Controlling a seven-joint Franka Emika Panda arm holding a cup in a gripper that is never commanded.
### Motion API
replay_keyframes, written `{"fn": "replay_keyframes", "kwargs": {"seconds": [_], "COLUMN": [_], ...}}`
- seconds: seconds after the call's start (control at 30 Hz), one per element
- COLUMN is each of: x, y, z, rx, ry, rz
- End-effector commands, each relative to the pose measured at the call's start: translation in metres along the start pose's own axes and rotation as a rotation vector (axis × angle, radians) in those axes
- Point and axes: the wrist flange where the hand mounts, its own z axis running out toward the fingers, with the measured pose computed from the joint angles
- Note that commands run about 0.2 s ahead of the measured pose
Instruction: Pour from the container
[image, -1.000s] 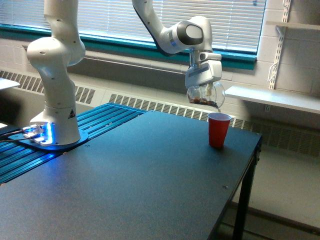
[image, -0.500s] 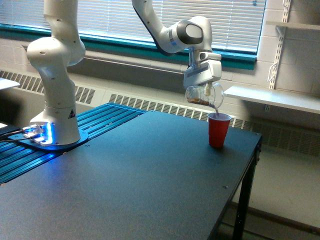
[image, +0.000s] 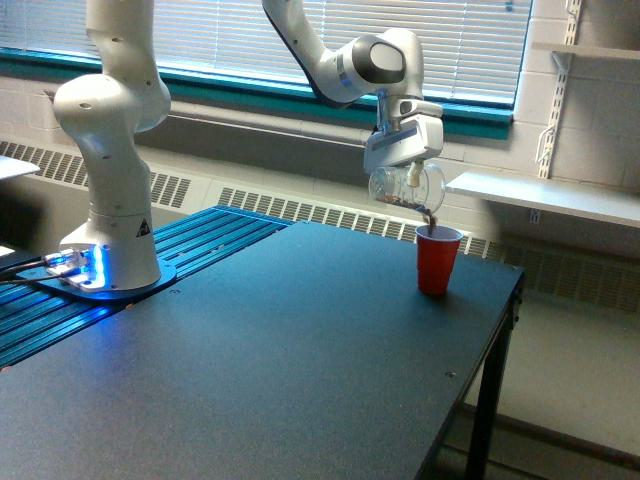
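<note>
Clear glass catches the window light: the container (image: 405, 185), a small handled mug with something dark brown lying in its low side, hangs in the air tipped far over, its mouth facing down and toward the exterior view's right. The tool (image: 404, 150) sits directly above it, pinching the mug from the top; the fingers themselves are too small for me to make out, but the mug is plainly carried by them. Just below the mug's lip and slightly to the exterior view's right stands the red cup (image: 438, 259), upright near the far right corner of the dark worktop (image: 260, 350). A thin dark thread runs from the lip down toward the cup's open rim, so I would judge the pour is under way and not finished, since brown material is visible inside the glass.

What matters now is that lip-over-rim line: the mug's long axis lies close to level, slanting down toward the cup, and the spout hovers near the rim's nearer edge, apart from it. The arm reaches in from the upper left of the exterior view, its wrist (image: 375, 65) bent downward and rolled. More roll should empty it; any sideways drift could spill onto the worktop.
</note>
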Motion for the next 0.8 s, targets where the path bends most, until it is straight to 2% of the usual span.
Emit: {"fn": "replay_keyframes", "kwargs": {"seconds": [0.03, 0.8], "x": [-0.0026, -0.0057], "y": [0.0032, 0.0091], "z": [-0.0074, -0.0137], "rx": [-0.014, -0.031], "ry": [-0.002, -0.022], "rz": [-0.057, -0.091]}}
